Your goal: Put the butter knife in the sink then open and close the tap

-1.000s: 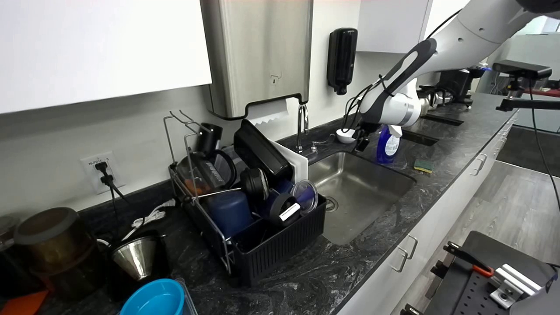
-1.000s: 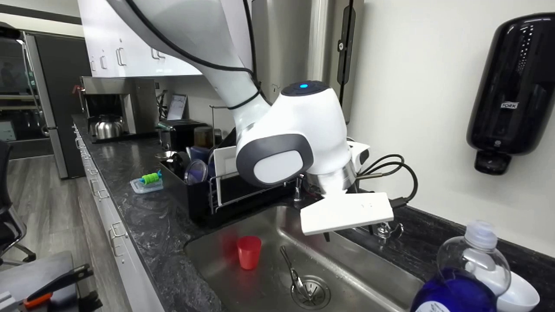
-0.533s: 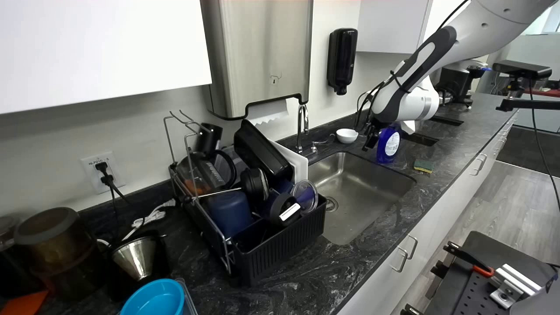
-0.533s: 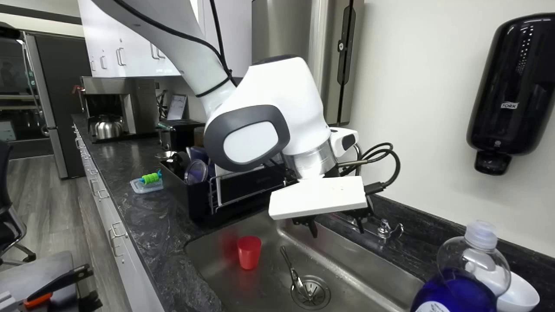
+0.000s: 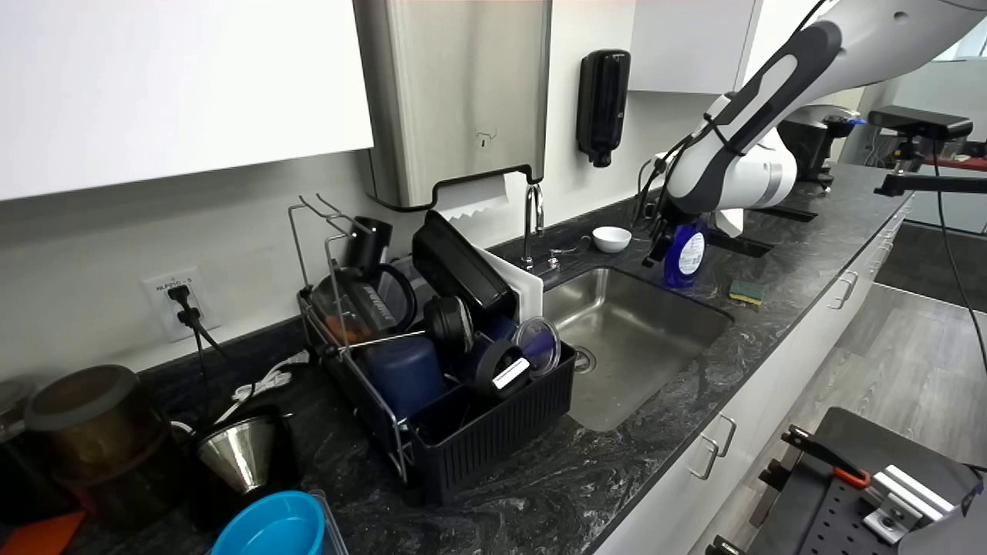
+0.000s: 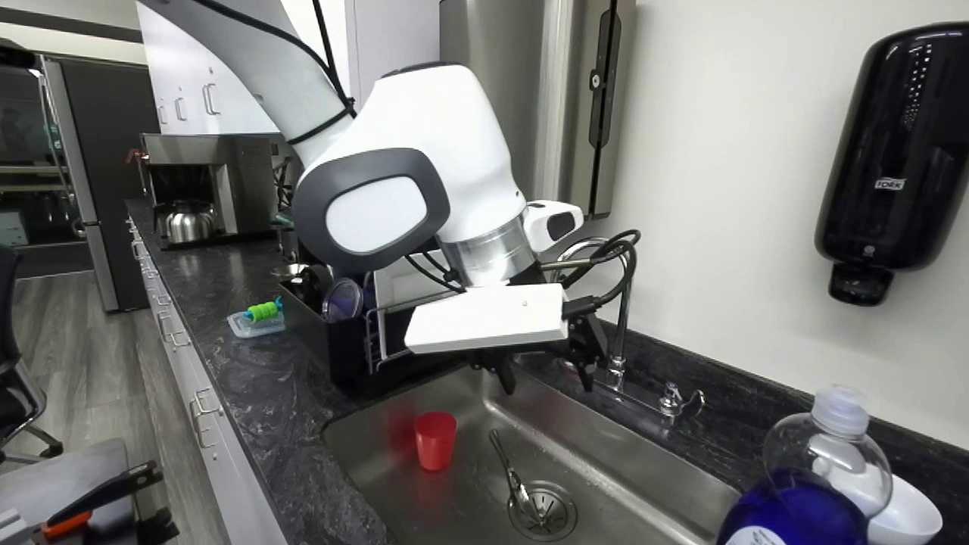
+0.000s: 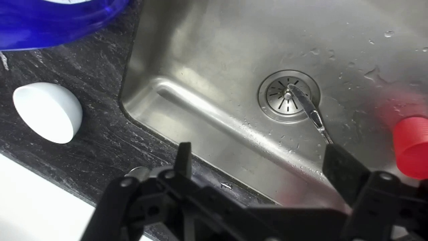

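Empty fingers [image 7: 344, 174] stand wide apart above the sink [image 7: 217, 63].

Knife [image 7: 312, 113] is lying in the sink [image 5: 648, 331], partly over the drain [image 7: 280, 97], cup [image 6: 435, 445] standing near; tap [image 5: 528, 231] is rising behind the back edge, bowl [image 5: 611, 240] past a corner.

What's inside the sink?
Inside the sink are a red cup, a butter knife with one end over the drain, and water drops. What's under the cup and knife is covered, so I can't tell.
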You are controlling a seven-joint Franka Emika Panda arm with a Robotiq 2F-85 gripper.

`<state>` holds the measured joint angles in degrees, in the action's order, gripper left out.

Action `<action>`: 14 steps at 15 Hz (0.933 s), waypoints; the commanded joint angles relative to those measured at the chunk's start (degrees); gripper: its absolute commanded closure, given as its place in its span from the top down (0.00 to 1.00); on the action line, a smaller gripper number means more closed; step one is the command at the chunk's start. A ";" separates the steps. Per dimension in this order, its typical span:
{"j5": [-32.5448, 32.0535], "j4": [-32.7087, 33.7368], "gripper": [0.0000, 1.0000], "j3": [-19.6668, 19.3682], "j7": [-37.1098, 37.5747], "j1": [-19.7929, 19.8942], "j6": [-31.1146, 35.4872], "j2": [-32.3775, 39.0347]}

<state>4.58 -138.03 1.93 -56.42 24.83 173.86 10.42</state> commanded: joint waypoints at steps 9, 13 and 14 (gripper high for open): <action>-11.69 -5.67 1.00 -6.89 18.59 -9.45 0.00 -2.97; -11.76 -5.67 1.00 -7.52 18.70 -9.70 0.00 -2.97; -11.76 -5.67 1.00 -7.52 18.70 -9.73 0.00 -2.97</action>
<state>-7.18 -143.69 -5.59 -37.72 15.09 173.86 7.46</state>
